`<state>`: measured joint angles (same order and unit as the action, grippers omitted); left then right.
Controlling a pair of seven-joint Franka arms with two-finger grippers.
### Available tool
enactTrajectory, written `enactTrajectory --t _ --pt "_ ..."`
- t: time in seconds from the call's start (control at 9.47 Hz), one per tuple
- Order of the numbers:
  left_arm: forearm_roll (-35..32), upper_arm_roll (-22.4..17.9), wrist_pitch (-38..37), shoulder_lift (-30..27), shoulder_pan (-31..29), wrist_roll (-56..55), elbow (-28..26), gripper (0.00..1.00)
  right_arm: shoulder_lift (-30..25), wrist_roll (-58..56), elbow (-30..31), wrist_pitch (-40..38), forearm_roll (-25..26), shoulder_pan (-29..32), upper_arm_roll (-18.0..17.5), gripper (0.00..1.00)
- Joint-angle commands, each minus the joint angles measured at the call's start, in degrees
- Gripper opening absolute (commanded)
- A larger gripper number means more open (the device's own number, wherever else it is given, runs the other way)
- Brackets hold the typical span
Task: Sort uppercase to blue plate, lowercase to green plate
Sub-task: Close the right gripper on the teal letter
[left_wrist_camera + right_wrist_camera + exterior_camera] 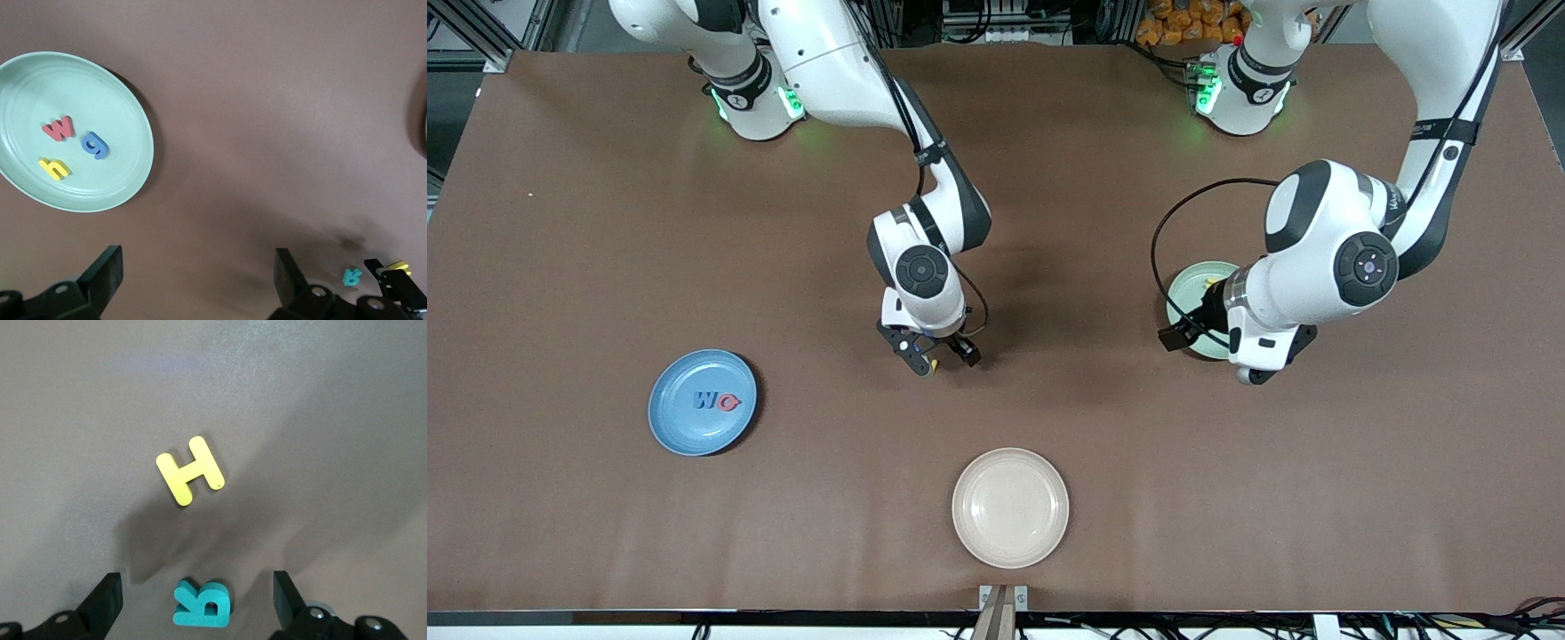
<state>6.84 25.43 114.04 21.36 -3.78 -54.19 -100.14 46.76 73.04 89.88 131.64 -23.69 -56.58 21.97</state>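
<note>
Your right gripper (193,603) hangs with its fingers wide apart over the teal R (202,603), with the yellow H (189,479) beside it on the table. Your left gripper (193,283), also released and empty, hangs near the green plate (127,173).

You have W (706,401) and Q (729,403) on the blue plate (671,427). The green plate holds three small letters. R and H are left.
</note>
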Motion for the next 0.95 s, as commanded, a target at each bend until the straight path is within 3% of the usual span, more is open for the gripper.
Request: enactTrajectory --t 0.0,0.84 --pt "1.2 0.1 -1.2 0.3 -0.1 -0.9 1.5 1.0 -1.1 1.6 2.0 1.2 -1.0 -1.2 0.4 1.0" --pt "1.4 -0.1 -2.1 0.3 -0.4 -0.8 1.8 1.0 -0.7 1.8 2.7 2.0 -1.0 -1.6 0.4 0.98"
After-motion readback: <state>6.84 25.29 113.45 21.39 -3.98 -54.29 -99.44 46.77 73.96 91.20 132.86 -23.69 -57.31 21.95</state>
